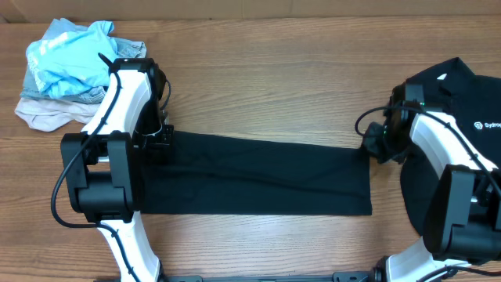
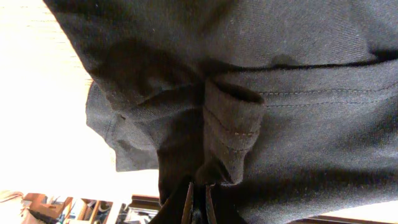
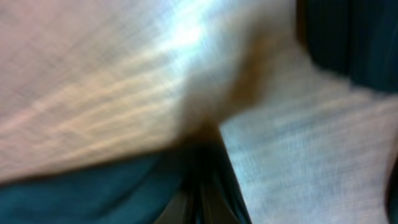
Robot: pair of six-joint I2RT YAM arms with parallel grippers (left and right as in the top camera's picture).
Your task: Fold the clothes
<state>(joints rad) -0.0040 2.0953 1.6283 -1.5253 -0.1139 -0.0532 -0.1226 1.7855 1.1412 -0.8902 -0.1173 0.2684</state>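
Since the left end effector (image 2: 198,206) has its fingers pinched nearly closed on a bunched hem of the plain black shirt (image 1: 258,176), the chief risk on that side is the thick roll of cloth sliding out, or dragging the neat strip askew if the arm lifts unevenly. Up in the far left corner a loose heap waits, a light-blue garment (image 1: 66,51) lying on top of a beige garment (image 1: 47,113), close enough to the left arm that a wide swing might snag it.

The black shirt lies flat along the tabletop (image 1: 274,78) as a long folded band stretched between the two arms. If the ends are not moved together, I reckon the fold will twist or open.

The right end effector (image 1: 371,147) sits at the band's far right corner. Its wrist view is a blur, so I cannot tell whether it grips anything. Just beside it lies a collared black shirt (image 1: 446,86), which could get caught up. Its white chest lettering (image 1: 487,125) reads "Sydro", cut off at the edge.
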